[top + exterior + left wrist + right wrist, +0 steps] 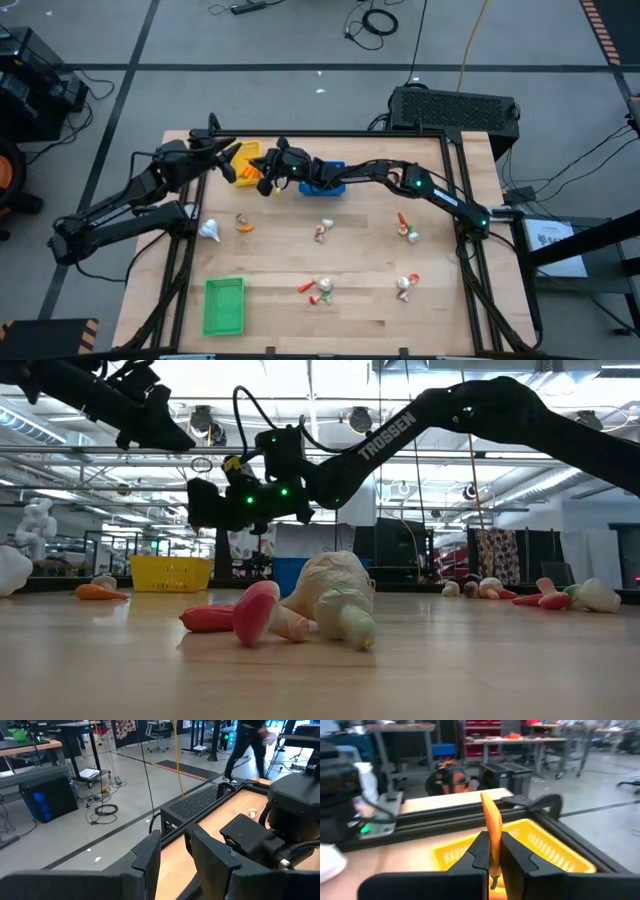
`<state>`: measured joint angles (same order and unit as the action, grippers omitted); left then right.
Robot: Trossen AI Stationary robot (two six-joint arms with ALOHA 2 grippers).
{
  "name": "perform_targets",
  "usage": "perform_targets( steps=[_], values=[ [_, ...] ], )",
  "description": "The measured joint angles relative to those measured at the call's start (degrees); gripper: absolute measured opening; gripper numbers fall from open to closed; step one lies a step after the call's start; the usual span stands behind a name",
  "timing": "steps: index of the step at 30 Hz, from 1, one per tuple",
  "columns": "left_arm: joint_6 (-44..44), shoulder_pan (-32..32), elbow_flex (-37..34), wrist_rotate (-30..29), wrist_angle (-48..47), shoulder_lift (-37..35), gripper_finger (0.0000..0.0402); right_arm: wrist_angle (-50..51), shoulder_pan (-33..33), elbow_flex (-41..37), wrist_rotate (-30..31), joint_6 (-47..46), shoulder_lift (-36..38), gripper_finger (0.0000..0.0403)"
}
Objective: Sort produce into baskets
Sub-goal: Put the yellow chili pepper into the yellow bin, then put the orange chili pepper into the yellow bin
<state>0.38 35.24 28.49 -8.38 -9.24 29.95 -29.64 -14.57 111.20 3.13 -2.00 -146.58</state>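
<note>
My right gripper [491, 846] reaches in from the table's right and is shut on an orange carrot piece [491, 820]. It hovers by the yellow basket [535, 845], which stands at the table's far left [250, 158]. Right of it stands the blue basket [325, 182]. The green basket [223, 305] is at the near left. My left gripper [172, 852] stands open and holds nothing, high beside the yellow basket's left end [226, 160]. Loose produce lies on the table: a white bulb [208, 231], a carrot [246, 226] and red-and-white pieces [322, 288]. My right gripper pinches the carrot piece's lower half [492, 834] between its two fingers [479, 851]. The fingers come nearly level from the table's right and lie across the carrot. The carrot stands upright, its longer end above the fingertips, lifted clear over the yellow basket.
More produce lies mid-table [323, 231] and toward the right [405, 228], [405, 284]. A black frame rail [330, 134] runs along the table's far edge. A black box [455, 108] sits just beyond it. My two arms stand close together over the far-left corner.
</note>
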Motion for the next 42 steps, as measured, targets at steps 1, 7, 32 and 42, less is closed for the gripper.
perform_targets(
  steps=[1, 7, 32, 42],
  values=[
    [0.0, 0.0, 0.0, 0.0, 0.2, 0.1, 0.0118, 0.6, 0.0, 0.0, -1.0, 0.1, 0.0, 0.0019],
    [0.0, 0.0, 0.0, 0.0, 1.4, 0.8, 0.0118, 1.8, 0.1, 0.0, -2.1, 0.1, 0.0, 0.0019],
    [0.1, 0.0, 0.0, 0.0, 1.1, 1.0, 0.0118, 5.9, -0.1, 0.0, -2.0, 0.0, 1.4, 0.0079],
    [0.5, 0.0, 0.0, 0.0, -1.0, 1.1, 0.0118, 45.7, -2.0, 0.1, -1.6, 3.2, 15.0, 0.0079]
  ],
)
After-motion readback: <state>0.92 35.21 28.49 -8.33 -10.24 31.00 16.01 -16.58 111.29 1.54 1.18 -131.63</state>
